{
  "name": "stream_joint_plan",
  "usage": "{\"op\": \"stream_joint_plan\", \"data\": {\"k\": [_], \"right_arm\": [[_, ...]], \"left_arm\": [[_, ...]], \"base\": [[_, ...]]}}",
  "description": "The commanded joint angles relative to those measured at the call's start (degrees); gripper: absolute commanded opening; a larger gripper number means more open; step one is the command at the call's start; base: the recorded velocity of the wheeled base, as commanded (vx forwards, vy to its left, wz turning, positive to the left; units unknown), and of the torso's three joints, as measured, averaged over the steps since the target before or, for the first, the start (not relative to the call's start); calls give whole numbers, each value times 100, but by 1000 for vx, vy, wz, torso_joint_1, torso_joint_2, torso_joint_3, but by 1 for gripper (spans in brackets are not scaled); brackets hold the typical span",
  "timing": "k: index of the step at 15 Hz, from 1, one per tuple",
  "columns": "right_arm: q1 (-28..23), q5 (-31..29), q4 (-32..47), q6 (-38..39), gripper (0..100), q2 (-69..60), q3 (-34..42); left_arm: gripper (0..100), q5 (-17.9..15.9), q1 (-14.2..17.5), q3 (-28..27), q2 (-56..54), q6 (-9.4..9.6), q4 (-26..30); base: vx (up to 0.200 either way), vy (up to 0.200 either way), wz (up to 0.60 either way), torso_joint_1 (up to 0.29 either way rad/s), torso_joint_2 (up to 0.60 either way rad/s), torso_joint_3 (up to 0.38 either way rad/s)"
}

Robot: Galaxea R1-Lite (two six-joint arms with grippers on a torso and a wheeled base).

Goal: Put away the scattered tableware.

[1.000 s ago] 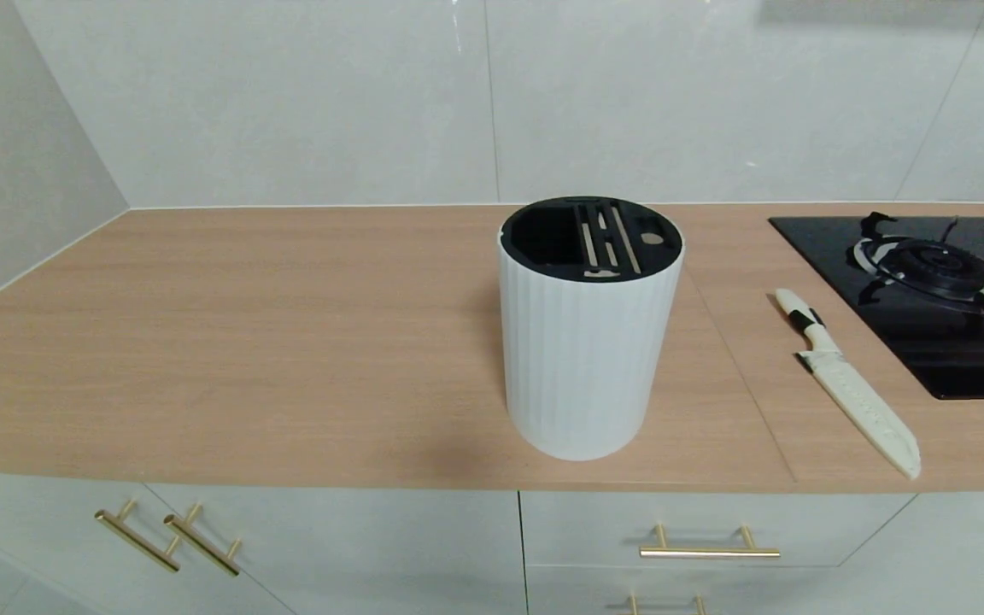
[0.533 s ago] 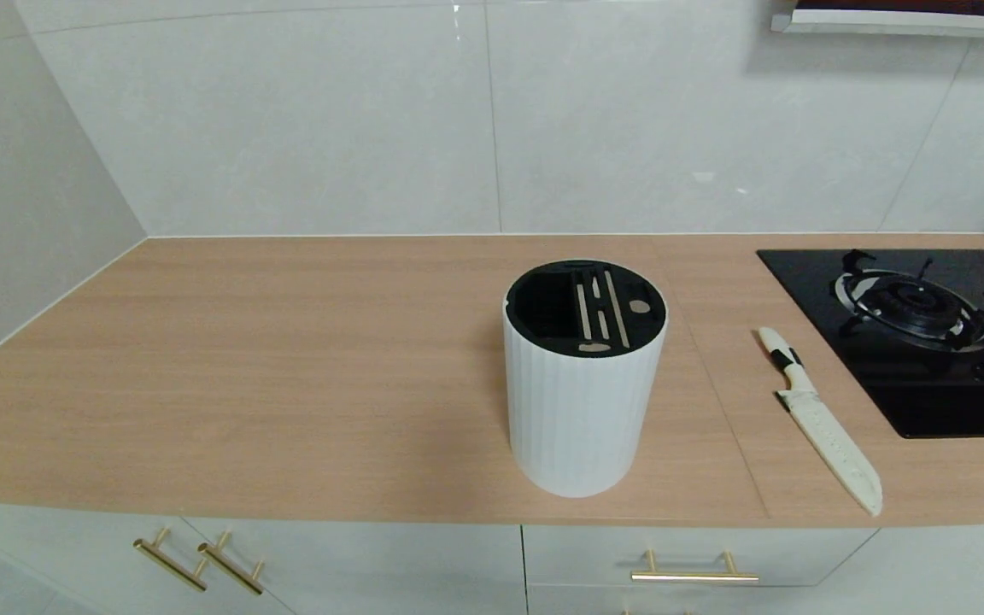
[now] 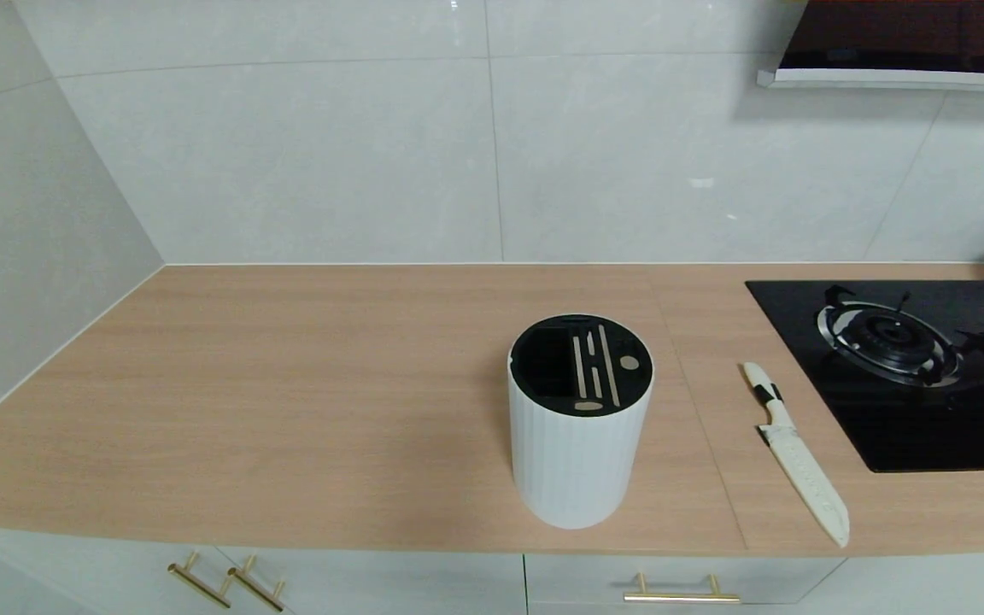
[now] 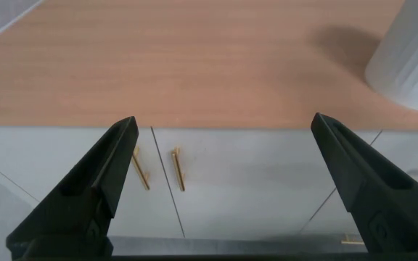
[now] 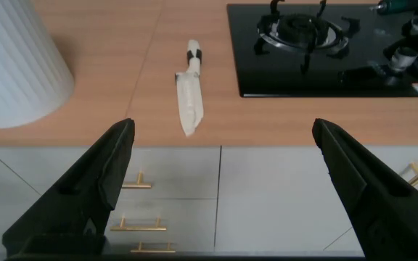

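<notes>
Over cabinet fronts (image 4: 252,181): left gripper (image 4: 222,123) spread wide, empty; right gripper (image 5: 222,125) likewise; knife (image 5: 190,90) on countertop (image 5: 136,72), untouched.

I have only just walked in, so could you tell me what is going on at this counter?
Nothing is being handled yet. The knife lies flat on the counter, between the white slotted holder and the black hob, handle toward the wall. The holder stands upright. The left gripper and the right gripper are both open, out before the counter's front edge, holding nothing.
</notes>
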Motion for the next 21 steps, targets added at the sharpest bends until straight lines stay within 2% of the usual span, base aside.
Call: {"op": "stream_joint_plan", "data": {"k": [1, 4, 14, 16, 17, 19, 20, 21], "right_arm": [[1, -2, 0, 0, 100, 9, 0], [1, -2, 0, 0, 100, 9, 0], [1, -19, -26, -70, 100, 9, 0], [18, -2, -105, -26, 100, 141, -703], [124, 16, -53, 27, 100, 519, -1037], [282, 244, -53, 18, 100, 1459, -1257], [282, 244, -53, 18, 100, 1459, -1257], [300, 262, -88, -8, 100, 2900, -1459]], "left_arm": [[100, 0, 2, 1, 2, -9, -2], [100, 0, 2, 1, 2, -9, -2], [100, 0, 2, 10, 2, 9, -2], [100, 0, 2, 10, 2, 18, -11], [100, -9, 2, 10, 2, 44, -11], [100, -9, 2, 10, 2, 105, -11], [100, -9, 2, 10, 2, 105, -11], [100, -9, 2, 10, 2, 97, -11]], "base": [[0, 0, 0, 203, -403, -203], [0, 0, 0, 136, -268, -134], [0, 0, 0, 3, -5, -3], [0, 0, 0, 0, 0, 0], [0, 0, 0, 0, 0, 0], [0, 0, 0, 0, 0, 0], [0, 0, 0, 0, 0, 0], [0, 0, 0, 0, 0, 0]]}}
